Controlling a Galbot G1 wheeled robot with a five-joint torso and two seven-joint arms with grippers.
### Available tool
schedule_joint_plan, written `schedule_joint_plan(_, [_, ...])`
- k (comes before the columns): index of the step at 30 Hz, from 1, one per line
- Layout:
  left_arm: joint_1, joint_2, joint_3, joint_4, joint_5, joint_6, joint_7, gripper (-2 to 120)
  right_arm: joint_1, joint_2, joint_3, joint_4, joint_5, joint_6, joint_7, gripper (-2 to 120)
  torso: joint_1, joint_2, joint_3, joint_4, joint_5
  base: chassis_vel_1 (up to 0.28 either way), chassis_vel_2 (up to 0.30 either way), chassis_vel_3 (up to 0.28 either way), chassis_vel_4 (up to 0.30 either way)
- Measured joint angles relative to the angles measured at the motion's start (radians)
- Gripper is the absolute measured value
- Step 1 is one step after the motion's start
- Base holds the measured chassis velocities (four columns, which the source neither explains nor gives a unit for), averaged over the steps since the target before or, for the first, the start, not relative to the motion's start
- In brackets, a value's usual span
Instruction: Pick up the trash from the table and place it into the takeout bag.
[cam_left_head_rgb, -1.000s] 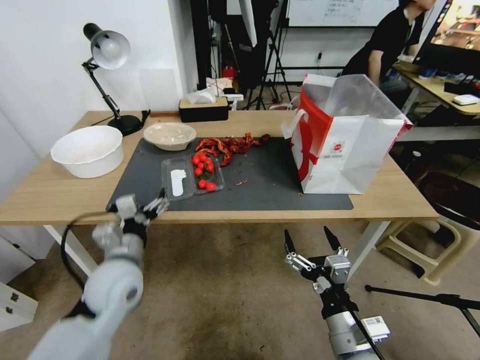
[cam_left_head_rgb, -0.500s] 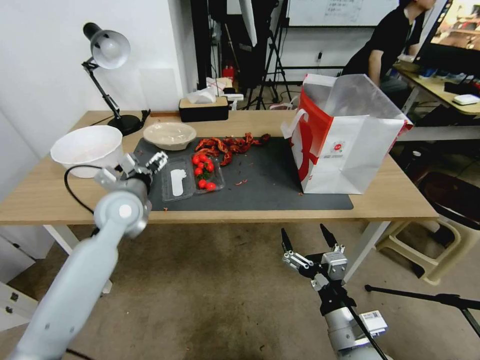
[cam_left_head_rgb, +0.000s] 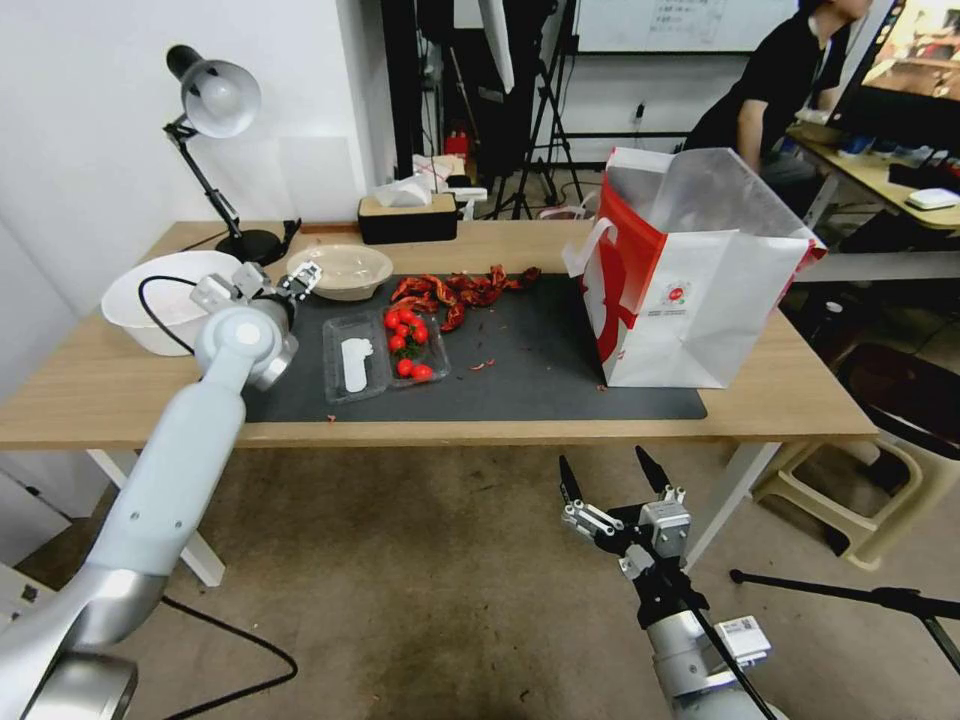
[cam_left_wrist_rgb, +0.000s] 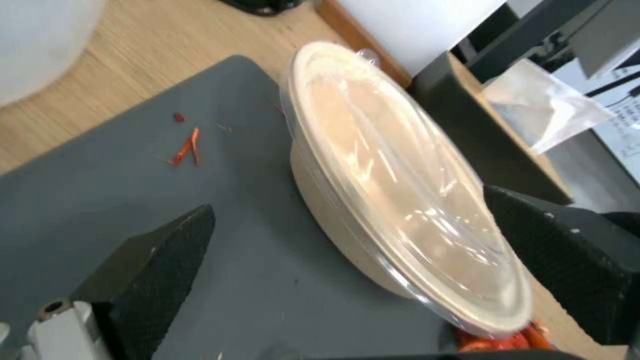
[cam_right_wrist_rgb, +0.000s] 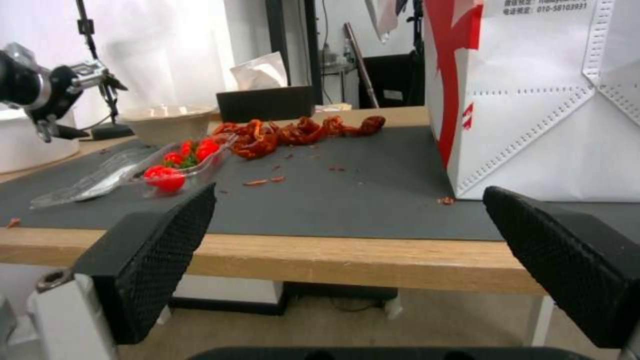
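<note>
Left end effector, fingers spread, hovers at the shallow beige bowl just ahead on the table; light, stiff, its clear film slippery, best gripped at the rim. Right end effector waits spread in front of the table's near edge.

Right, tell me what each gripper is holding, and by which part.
Nothing is held. The left gripper is open beside the beige bowl, not touching it. The right gripper is open in front of the table.
</note>
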Motion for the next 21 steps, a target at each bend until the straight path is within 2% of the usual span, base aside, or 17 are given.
schedule_joint_plan(6, [-0.079,-0.037,0.022,0.112,-0.023,0.03,0.029,100,0.004,-0.001,0.0,-0.006,0.002,0.0,0.001,100,0.0,0.0,0.0,-0.0001,0.0001,0.0,0.0,0.0,0.0])
schedule_joint_plan(16, [-0.133,-0.068,0.025,0.19,-0.054,0.064,0.025,100,0.006,0.001,0.0,-0.009,0.003,0.0,0.003,100,0.0,0.0,0.0,-0.0001,0.0001,0.0,0.0,0.0,0.0])
schedule_joint_plan(21, [-0.141,-0.07,0.022,0.211,-0.078,0.062,0.011,83,0.006,0.002,0.001,-0.01,0.003,0.0,0.004,100,0.0,0.0,0.0,0.0,0.0001,0.0,0.0,0.0,0.0])
